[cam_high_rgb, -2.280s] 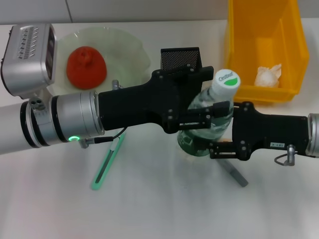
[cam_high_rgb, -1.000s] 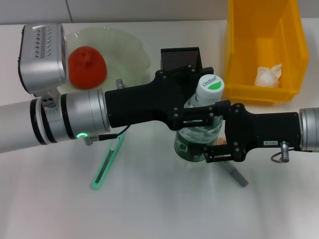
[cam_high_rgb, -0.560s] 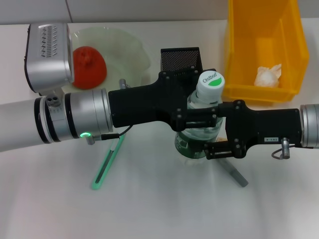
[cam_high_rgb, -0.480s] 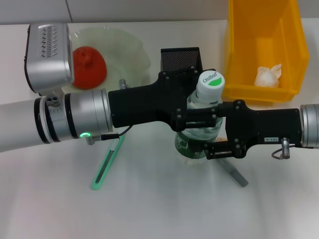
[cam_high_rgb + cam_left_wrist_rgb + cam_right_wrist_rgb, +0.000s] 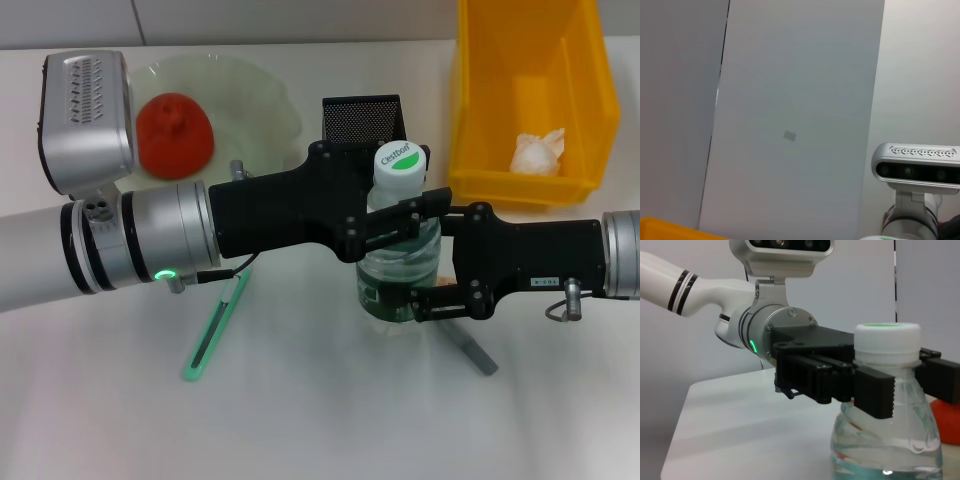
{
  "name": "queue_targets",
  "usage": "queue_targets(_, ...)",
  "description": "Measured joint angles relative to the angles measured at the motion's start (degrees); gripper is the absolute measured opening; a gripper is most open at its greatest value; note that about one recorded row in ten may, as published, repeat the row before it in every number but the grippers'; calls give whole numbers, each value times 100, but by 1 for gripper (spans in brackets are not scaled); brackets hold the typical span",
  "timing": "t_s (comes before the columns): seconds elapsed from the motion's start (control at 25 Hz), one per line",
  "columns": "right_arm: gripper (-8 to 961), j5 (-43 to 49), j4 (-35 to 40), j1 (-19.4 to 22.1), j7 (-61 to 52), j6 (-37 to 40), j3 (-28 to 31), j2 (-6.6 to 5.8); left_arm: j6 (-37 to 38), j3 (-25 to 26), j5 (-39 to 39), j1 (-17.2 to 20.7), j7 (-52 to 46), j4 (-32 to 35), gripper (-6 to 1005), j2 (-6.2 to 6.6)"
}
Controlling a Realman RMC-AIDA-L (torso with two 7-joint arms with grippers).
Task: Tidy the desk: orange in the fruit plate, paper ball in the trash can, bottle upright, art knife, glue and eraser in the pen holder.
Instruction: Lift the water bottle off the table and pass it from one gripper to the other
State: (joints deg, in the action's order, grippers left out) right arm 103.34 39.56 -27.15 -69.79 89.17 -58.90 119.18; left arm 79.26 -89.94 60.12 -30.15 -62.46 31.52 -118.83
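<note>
Two grippers meet at the water bottle (image 5: 398, 262) in the middle of the desk (image 5: 320, 420), so the step in hand looks like standing the bottle upright.

Going left to right in the head view: the orange (image 5: 175, 135) already sits in the pale fruit plate (image 5: 265, 95); a green art knife (image 5: 215, 330) lies on the desk below the left arm. The left gripper (image 5: 385, 232) reaches in from the left, its fingers (image 5: 875, 392) closing around the bottle's neck just under the green-topped cap (image 5: 399, 160). The black mesh pen holder (image 5: 362, 118) stands behind.

The bottle stands nearly vertical. The right gripper (image 5: 425, 255) brackets its body from the right; whether it presses the bottle I cannot tell. A grey stick (image 5: 470, 350) lies below it. The paper ball (image 5: 538, 152) rests in the yellow trash can (image 5: 590, 100).

Next, I judge, the left gripper should finish closing without tipping the bottle.
</note>
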Motion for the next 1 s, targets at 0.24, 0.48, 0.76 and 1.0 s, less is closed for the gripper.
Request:
queue_targets(0.24,750,1,-1,18,0,0,0,7,11,-13,3,7,3,10,457,0)
queue_targets(0.48,750,1,-8,30,1,4,1,9,18,-19,9,26,6,19,439,0)
queue_targets(0.76,750,-45,-39,23,63,-75,1,18,34,-7,8,62,7,21,440,0)
queue_targets(1.0,749,-63,-79,-2,80,-107,-3,29,81,12,15,65,14,24,439,1)
